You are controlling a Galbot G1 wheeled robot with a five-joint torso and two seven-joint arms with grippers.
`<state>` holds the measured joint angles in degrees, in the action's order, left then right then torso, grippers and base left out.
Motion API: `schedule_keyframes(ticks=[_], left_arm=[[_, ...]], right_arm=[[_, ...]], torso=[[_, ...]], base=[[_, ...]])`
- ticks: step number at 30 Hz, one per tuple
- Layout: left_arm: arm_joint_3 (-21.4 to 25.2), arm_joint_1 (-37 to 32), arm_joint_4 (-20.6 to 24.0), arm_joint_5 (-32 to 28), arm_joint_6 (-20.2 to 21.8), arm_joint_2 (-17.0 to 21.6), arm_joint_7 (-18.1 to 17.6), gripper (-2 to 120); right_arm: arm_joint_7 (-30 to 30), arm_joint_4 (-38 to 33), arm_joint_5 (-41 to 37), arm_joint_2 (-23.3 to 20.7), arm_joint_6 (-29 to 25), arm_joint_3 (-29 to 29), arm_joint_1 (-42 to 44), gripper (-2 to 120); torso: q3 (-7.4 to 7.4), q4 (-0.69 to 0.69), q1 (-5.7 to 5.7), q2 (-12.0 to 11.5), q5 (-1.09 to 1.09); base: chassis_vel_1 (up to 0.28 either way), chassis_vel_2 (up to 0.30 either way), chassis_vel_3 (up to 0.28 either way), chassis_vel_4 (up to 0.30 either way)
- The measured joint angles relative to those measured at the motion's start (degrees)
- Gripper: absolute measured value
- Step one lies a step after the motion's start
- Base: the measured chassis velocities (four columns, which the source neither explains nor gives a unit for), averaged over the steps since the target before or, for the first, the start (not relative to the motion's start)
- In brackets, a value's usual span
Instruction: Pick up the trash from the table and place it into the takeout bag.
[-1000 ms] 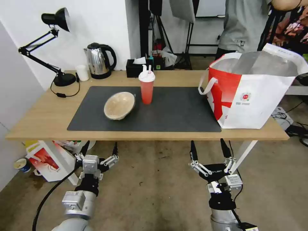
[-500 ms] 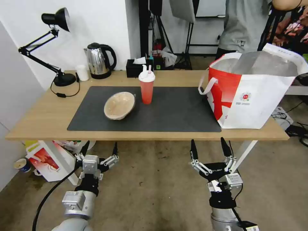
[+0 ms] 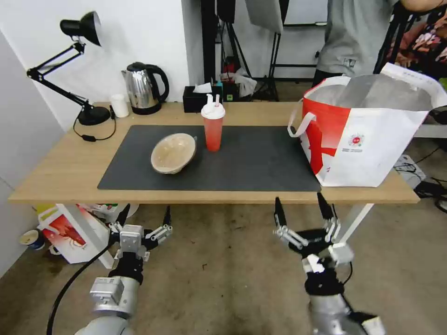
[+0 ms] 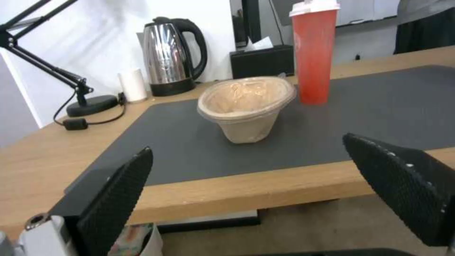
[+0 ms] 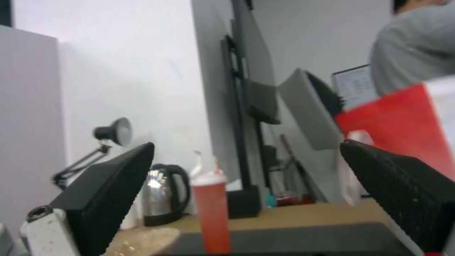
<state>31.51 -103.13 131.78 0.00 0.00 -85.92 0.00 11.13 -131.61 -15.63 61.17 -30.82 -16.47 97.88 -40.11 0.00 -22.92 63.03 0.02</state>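
From the head view, the table (image 3: 56, 174) is light wood with a dark grey mat (image 3: 260, 163). On the mat, a beige paper bowl (image 3: 173, 152) stands upright just left of the upright red drink cup (image 3: 213, 123). The takeout bag (image 3: 372, 135) stands open-topped at the mat's right end. Below the table's near edge, over bare floor, the left gripper (image 3: 143, 217) and right gripper (image 3: 301, 212) hang with fingers spread.

In the left wrist view, the bowl (image 4: 246, 106) stands on the mat, the cup (image 4: 314, 53) upright behind it, a kettle (image 4: 173, 58) farther back.

In the right wrist view, the cup (image 5: 211, 209) stands vertical, the bag (image 5: 403, 124) to its right.
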Motion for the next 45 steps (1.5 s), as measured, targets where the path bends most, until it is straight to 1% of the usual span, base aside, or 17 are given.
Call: schedule_keyframes(ticks=[1,5,7,9,11,13,18,20,30,32,33,36,37,39,40,43,45], left_arm=[[0.0,0.0,0.0,0.0,0.0,0.0,0.0,100],[0.0,0.0,0.0,0.0,0.0,0.0,0.0,100],[0.0,0.0,0.0,0.0,0.0,0.0,0.0,100],[0.0,0.0,0.0,0.0,0.0,0.0,0.0,100],[0.0,0.0,0.0,0.0,0.0,0.0,0.0,100],[0.0,0.0,0.0,0.0,0.0,0.0,0.0,100],[0.0,0.0,0.0,0.0,0.0,0.0,0.0,100],[0.0,0.0,0.0,0.0,0.0,0.0,0.0,100],[0.0,0.0,0.0,0.0,0.0,0.0,0.0,100],[0.0,0.0,0.0,0.0,0.0,0.0,0.0,100],[0.0,0.0,0.0,0.0,0.0,0.0,0.0,100],[0.0,0.0,0.0,0.0,0.0,0.0,0.0,100],[0.0,0.0,0.0,0.0,0.0,0.0,0.0,100],[0.0,0.0,0.0,0.0,0.0,0.0,0.0,100],[0.0,0.0,0.0,0.0,0.0,0.0,0.0,100],[0.0,0.0,0.0,0.0,0.0,0.0,0.0,100],[0.0,0.0,0.0,0.0,0.0,0.0,0.0,100]], right_arm=[[0.0,0.0,0.0,0.0,0.0,0.0,0.0,100],[-1.4,-4.6,-12.6,-11.9,5.5,-4.6,-1.3,100],[-1.5,-5.2,-14.6,-13.6,6.1,-5.4,-1.6,100],[-2.0,-7.3,-21.1,-19.0,8.0,-10.1,-1.9,100],[-2.2,-7.8,-22.8,-20.4,8.6,-11.5,-1.9,100],[-2.8,-9.9,-30.2,-25.3,11.1,-16.4,-2.1,100],[-3.9,-10.6,-38.0,-30.5,14.5,-21.3,-2.0,100],[-3.9,-10.6,-38.9,-31.1,15.1,-21.4,-2.1,100],[-6.5,-6.4,-49.2,-42.3,19.3,-21.9,-7.1,100],[-6.6,-3.7,-52.0,-45.3,20.3,-18.5,-13.6,100],[-6.6,-3.7,-52.0,-45.3,20.3,-18.5,-13.6,100],[-6.6,-0.9,-53.1,-44.9,21.3,-7.7,-24.1,100],[-6.6,-0.9,-53.1,-44.9,21.3,-7.7,-24.1,100],[-6.0,1.3,-53.1,-42.5,22.2,3.7,-35.1,100],[-6.0,1.3,-53.1,-42.5,22.2,3.7,-35.1,100],[-4.8,4.4,-52.1,-39.1,22.9,15.5,-47.3,100],[-4.6,5.1,-51.9,-38.6,23.0,17.4,-49.1,100]], torso=[[0.0,0.0,0.0,0.0,0.0],[0.0,0.0,0.0,0.0,0.0],[0.0,0.01,0.0,0.0,0.0],[-0.01,0.0,0.0,0.0,0.0],[0.0,0.0,0.0,0.0,-0.01],[0.0,0.0,0.0,0.0,-0.02],[0.0,-0.01,0.0,0.0,-0.01],[0.0,-0.04,0.0,0.0,-0.01],[0.0,-0.01,0.0,0.0,-0.02],[0.0,0.01,0.0,0.0,-0.04],[0.0,0.01,0.0,0.0,-0.04],[0.0,0.0,0.0,0.0,-0.01],[0.0,0.0,0.0,0.0,-0.01],[0.0,-0.01,0.0,0.0,0.04],[0.0,-0.01,0.0,0.0,0.04],[0.0,0.03,-0.01,0.0,0.0],[0.0,0.01,-0.01,0.0,-0.01]], base=[[0.0,0.0,0.0,0.0],[0.0,0.0,0.0,0.0],[0.0,0.0,0.0,0.0],[0.0,0.0,0.0,0.0],[0.0,0.0,0.0,0.0],[0.0,0.0,0.0,0.0],[0.0,0.0,0.0,0.0],[0.0,0.0,0.0,0.0],[0.0,0.0,0.0,0.0],[0.0,0.0,0.0,0.0],[0.0,0.0,0.0,0.0],[0.0,0.0,0.0,0.0],[0.0,0.0,0.0,0.0],[0.0,0.0,0.0,0.0],[0.0,0.0,0.0,0.0],[0.0,0.0,0.0,0.0],[0.0,0.0,0.0,0.0]])
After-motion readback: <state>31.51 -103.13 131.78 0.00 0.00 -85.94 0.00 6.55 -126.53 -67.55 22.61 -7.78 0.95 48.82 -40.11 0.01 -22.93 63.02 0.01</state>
